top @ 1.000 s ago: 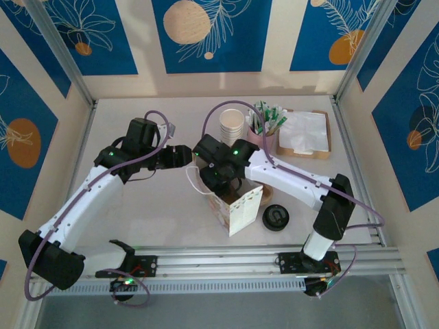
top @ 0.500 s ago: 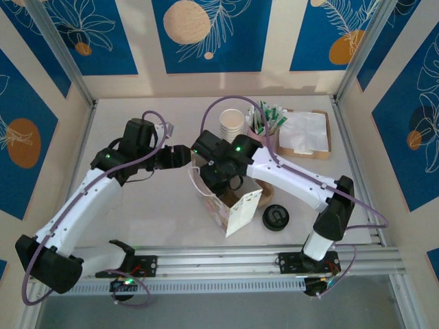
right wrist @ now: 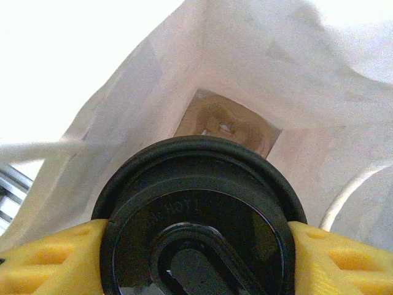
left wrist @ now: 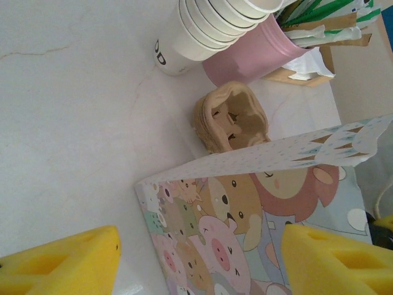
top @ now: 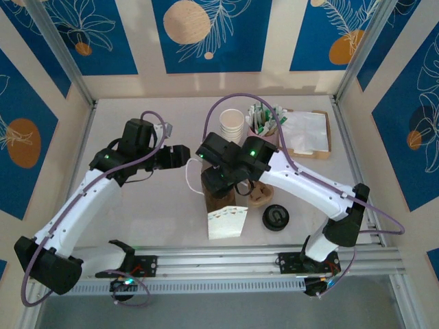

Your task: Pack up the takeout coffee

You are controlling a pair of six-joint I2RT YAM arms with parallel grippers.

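**Right wrist view: coffee cup [right wrist: 196, 184] gripped above open paper bag [right wrist: 258, 74]**

The right gripper [right wrist: 196, 243] is shown clamped on the coffee cup, with its yellow pads [right wrist: 55, 261] pressed against opposite sides of the black lid. Directly beneath the gripper the mouth of the white paper bag is spread open, and the cup is held over that opening. A brown shape [right wrist: 221, 126] is seen at the bottom of the bag, far below the fingers; what it is cannot be told.

From the left wrist, the left gripper [left wrist: 199, 261] is seen with its jaws set wide apart and nothing pinched between them. The cartoon-printed side of the bag is framed between the two yellow fingertips. Whether either fingertip touches the paper cannot be told. Just beyond the bag, ahead of the left fingers, a pulp cup carrier [left wrist: 230, 117] is seen on the table [top: 158, 212]. Farther ahead, a stack of paper cups [left wrist: 209, 27] is seen beside a pink holder [left wrist: 258, 52] filled with sticks and sachets.

From overhead, a loose black lid [top: 276, 218] is shown to the right of the right gripper, on the side nearer the arm bases. A napkin tray [top: 309, 133] is set well beyond the gripper, also to its right.
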